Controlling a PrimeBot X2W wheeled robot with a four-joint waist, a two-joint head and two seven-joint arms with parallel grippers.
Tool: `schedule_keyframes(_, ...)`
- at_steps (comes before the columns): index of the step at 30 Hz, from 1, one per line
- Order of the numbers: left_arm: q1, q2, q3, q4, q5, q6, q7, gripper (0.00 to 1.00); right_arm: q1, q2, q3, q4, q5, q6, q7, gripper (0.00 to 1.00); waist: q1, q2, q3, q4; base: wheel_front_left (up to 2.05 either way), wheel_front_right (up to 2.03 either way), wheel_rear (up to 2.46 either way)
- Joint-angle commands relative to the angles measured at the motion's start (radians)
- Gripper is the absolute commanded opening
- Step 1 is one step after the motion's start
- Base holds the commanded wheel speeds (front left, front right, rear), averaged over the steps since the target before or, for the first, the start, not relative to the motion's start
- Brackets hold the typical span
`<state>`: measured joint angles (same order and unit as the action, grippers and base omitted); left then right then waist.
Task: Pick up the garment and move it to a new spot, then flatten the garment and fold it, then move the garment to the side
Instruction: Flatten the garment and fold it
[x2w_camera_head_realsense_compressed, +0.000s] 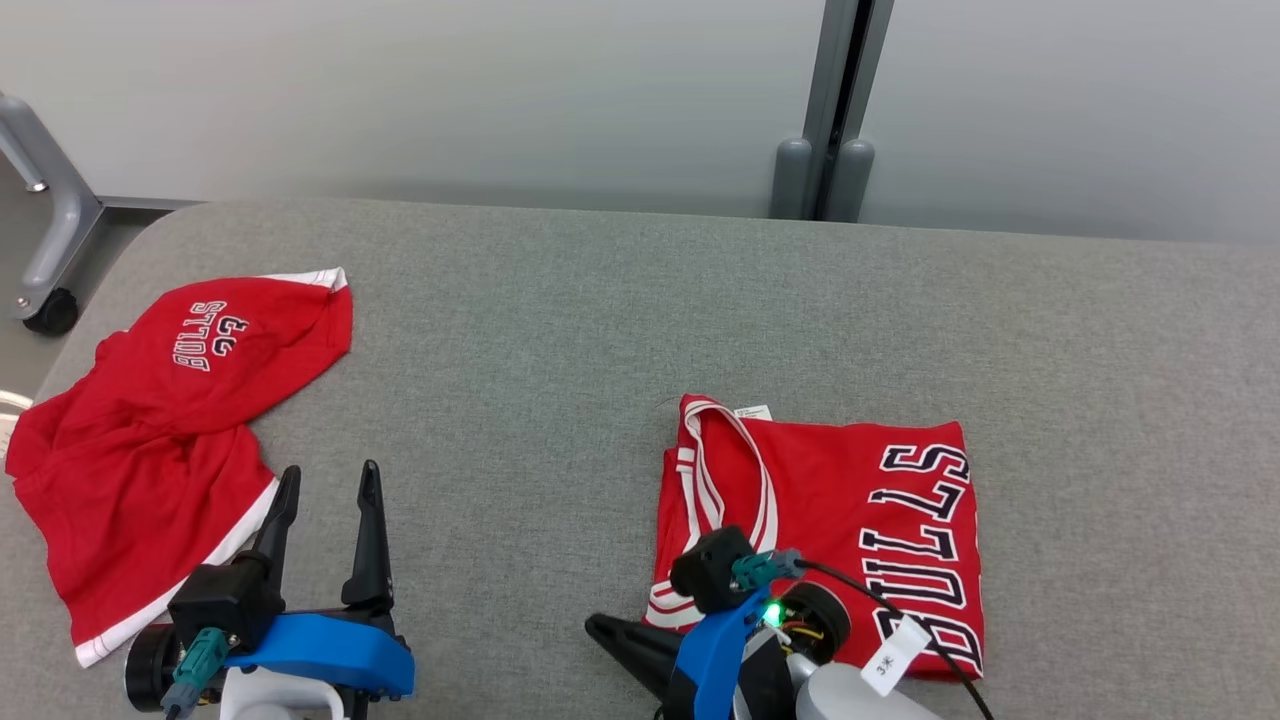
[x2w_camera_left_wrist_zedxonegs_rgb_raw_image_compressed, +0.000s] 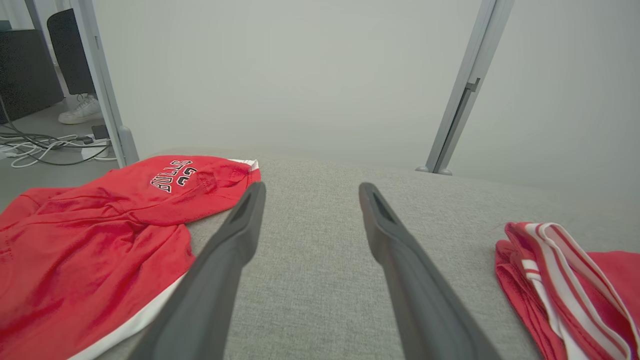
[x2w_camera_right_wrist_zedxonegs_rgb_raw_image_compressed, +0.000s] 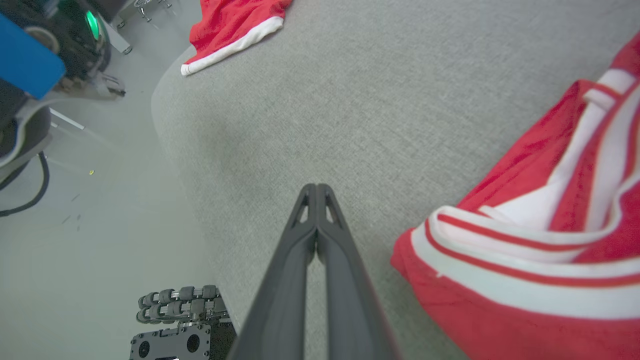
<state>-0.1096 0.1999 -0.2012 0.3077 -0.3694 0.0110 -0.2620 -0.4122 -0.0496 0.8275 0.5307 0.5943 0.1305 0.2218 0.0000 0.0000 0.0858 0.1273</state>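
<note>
left pincer: was wide open with nothing between the fingers, pointing away from the robot over bare grey table

right pincer: was fully closed, fingers pressed together on nothing, pointing across toward the left pincer; couldn't tell if the tips touched the table

folded jersey: lay flat in a tidy rectangle just beside the right pincer, on the side facing away from the left one, with its striped near corner closest to the fingers and BULLS lettering further out

red shorts: sat crumpled on the left pincer's outer side, white hem running right beside its outer finger; touching or not, can't say

gap: the two garments were well apart, with both pincers and open table between them

my read: the jersey looked done apart from maybe a nudge to the side, and the shorts looked untouched

handling: honestly both looked like thin, slick mesh, so light, floppy and zero stiffness; a one-point lift would probably let the jersey's fold fall open

where to grab: for the jersey I'd pinch the full stack at the striped corner nearest the right pincer, or just slide it flat; for the shorts, the white hem next to the left pincer seems the easiest bite

risk: catching only the top layer
</note>
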Motion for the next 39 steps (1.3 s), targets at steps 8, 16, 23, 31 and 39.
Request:
schedule_keyframes(8,0.038,0.013,0.016,-0.013,-0.006,0.011,-0.004,1.0,0.038,-0.013,-0.227,-0.085,-0.045,0.001,-0.147,0.0,0.0,0.0,-0.051,-0.048,0.0,0.0,0.0)
schedule_keyframes(16,0.07,0.026,0.031,-0.035,-0.006,0.021,-0.004,1.0,0.222,-0.029,-0.678,-0.246,-0.281,0.001,-0.276,0.49,0.0,0.0,-0.077,-0.101,0.0,0.0,0.0)
schedule_keyframes(23,0.089,0.028,0.025,-0.045,0.006,0.02,-0.004,1.0,0.34,-0.006,-0.893,-0.372,-0.37,0.001,-0.287,1.0,0.0,0.0,-0.09,-0.132,0.0,0.0,0.0)
schedule_keyframes(31,0.104,0.028,0.019,-0.045,0.015,0.021,-0.004,1.0,0.388,-0.004,-0.917,-0.384,-0.383,0.001,-0.281,1.0,0.0,0.0,-0.104,-0.145,0.0,0.0,0.0)
schedule_keyframes(39,0.116,0.022,0.012,-0.008,0.007,0.015,-0.004,1.0,0.393,-0.003,-0.903,-0.352,-0.379,0.001,-0.275,1.0,0.0,0.0,-0.118,-0.142,0.0,0.0,0.0)
